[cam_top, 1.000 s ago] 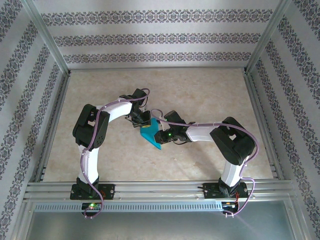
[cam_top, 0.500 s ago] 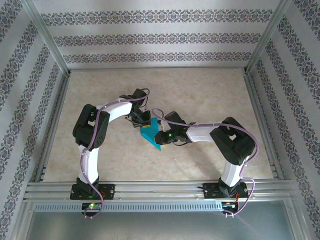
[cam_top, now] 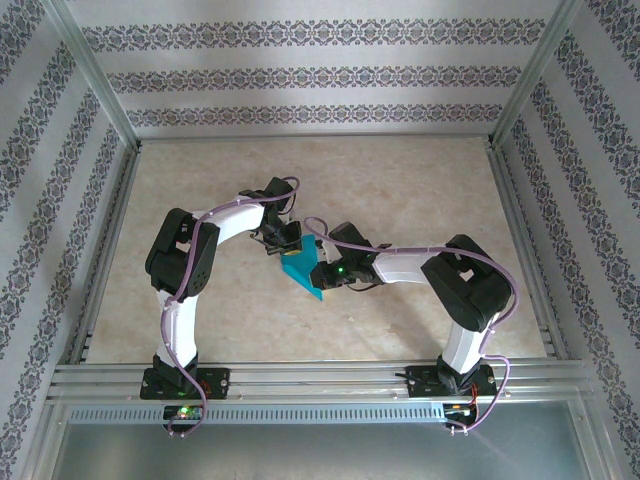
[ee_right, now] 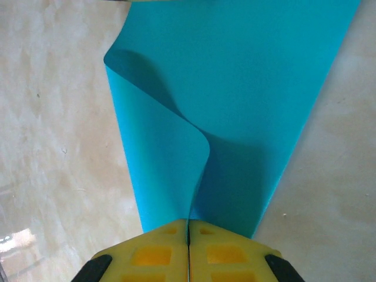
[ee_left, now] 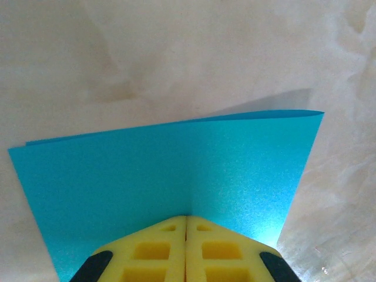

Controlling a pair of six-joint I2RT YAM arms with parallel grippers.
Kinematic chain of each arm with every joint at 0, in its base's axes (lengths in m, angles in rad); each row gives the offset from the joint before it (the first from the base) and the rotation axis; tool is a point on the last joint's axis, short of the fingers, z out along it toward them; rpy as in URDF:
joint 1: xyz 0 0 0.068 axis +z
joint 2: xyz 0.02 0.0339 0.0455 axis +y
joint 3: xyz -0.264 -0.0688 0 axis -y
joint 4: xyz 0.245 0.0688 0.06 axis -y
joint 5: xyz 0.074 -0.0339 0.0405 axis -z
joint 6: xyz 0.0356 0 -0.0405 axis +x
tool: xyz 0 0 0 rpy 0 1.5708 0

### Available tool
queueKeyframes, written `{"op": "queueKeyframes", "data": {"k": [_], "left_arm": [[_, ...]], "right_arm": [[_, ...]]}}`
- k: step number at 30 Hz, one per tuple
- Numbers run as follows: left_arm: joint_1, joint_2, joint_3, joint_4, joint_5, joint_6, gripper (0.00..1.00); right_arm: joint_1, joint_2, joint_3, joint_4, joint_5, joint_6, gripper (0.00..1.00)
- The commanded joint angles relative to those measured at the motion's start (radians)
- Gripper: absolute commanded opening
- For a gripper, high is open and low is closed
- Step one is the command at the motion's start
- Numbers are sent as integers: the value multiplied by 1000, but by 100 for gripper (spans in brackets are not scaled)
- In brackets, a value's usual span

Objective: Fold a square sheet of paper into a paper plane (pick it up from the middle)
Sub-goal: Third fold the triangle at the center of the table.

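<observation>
Top view, sheet: the thin teal-blue paper sheet (cam_top: pixel 302 268), folded into a pointed wedge, is at the middle of the beige marbled desk (cam_top: pixel 400 180).
Top view, fingers: the left fingers (cam_top: pixel 283 243) meet its far left end and the right fingers (cam_top: pixel 322 272) its right side.
Left wrist, fingers: the yellow left fingers (ee_left: pixel 170 232) are pressed together, on the sheet, which shows on both sides of them.
Left wrist, sheet: two layers show along the far edge.
Right wrist, fingers: the yellow right fingers (ee_right: pixel 170 235) are together, pinching the sheet.
Right wrist, sheet: its left layer curls over.
</observation>
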Motion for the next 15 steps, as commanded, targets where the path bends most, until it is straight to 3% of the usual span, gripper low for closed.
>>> {"op": "queueKeyframes", "data": {"k": [1,15], "left_arm": [[-22,49,-26,-26,-25,9,7],[-21,48,-29,-24,-19,11,7]], "right_arm": [[6,-30,29,-31,-9,-33,9],[-2,6,64,-67,16,-50,9]]}}
